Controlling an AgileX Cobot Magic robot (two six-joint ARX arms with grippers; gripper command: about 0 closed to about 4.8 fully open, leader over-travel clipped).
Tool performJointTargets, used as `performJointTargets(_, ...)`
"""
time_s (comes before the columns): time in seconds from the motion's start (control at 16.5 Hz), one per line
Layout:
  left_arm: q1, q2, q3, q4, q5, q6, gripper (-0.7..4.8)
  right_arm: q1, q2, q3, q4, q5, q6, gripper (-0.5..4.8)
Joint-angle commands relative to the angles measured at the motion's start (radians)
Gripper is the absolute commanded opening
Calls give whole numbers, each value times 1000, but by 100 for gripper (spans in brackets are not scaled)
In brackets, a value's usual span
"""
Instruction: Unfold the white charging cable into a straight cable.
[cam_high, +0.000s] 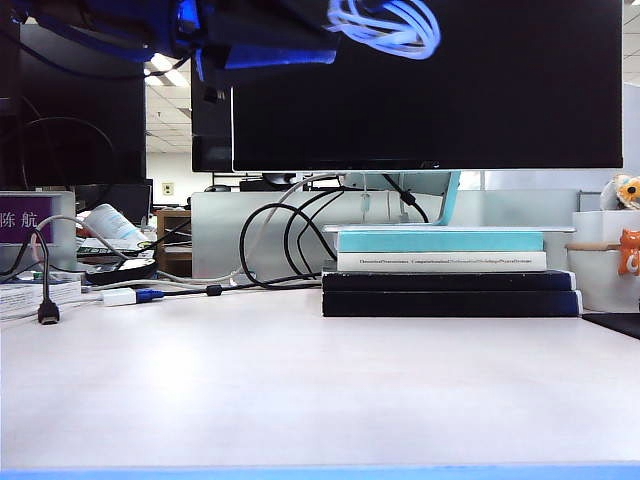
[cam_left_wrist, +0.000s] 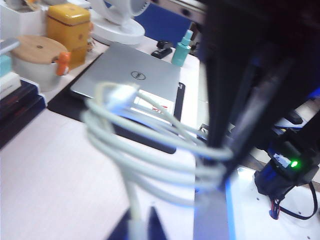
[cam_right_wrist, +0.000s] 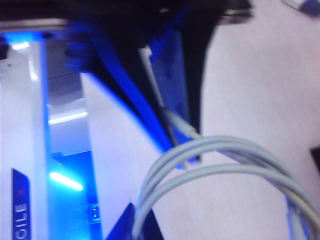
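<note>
Overhead, both grippers hang high above the desk (cam_high: 300, 390), before the black monitor (cam_high: 430, 90). The white charging cable (cam_high: 385, 25) is bunched in loops between them. Right gripper (cam_right_wrist: 175, 135) fingers pinch one strand; left gripper (cam_left_wrist: 137, 227) fingers clamp another.

- Left gripper (cam_left_wrist: 145, 227) is raised high above the desk; its jaws are closed on the cable (cam_left_wrist: 150, 150).
- Right gripper (cam_right_wrist: 167, 125) is also high, jaws pinched on the same cable.
- Both grippers sit close together.
</note>
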Motion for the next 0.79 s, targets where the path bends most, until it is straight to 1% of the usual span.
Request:
performJointTargets(0.06,-2,-2,3,6,-13,3,-6,0,-6,4,4,-30,0,-5)
performJointTargets(0.18,-2,-2,3,7,-15,5,-6,0,-6,4,8,-61,0,-5)
performJointTargets(0.24,-2,-2,3,7,-16,8,-6,0,-6,4,8,-61,0,11)
performJointTargets(0.3,-2,-2,3,6,-34,8,-6,0,-6,4,23,-37,0,95)
performJointTargets(0.36,-2,-2,3,6,-33,8,-6,0,-6,4,35,-14,0,113)
performJointTargets(0.42,-2,-3,3,6,-32,8,-6,0,-8,5,65,53,1,139)
performJointTargets(0.54,-2,-8,3,6,-32,8,-6,0,-14,5,91,101,2,193)
performJointTargets(0.67,-2,-13,3,5,-2,8,-6,0,-25,5,116,105,14,203)
performJointTargets(0.73,-2,-14,3,0,13,8,-6,0,-33,5,126,128,32,203)
performJointTargets(0.79,-2,-17,3,-3,62,7,-6,0,-48,5,131,205,38,203)
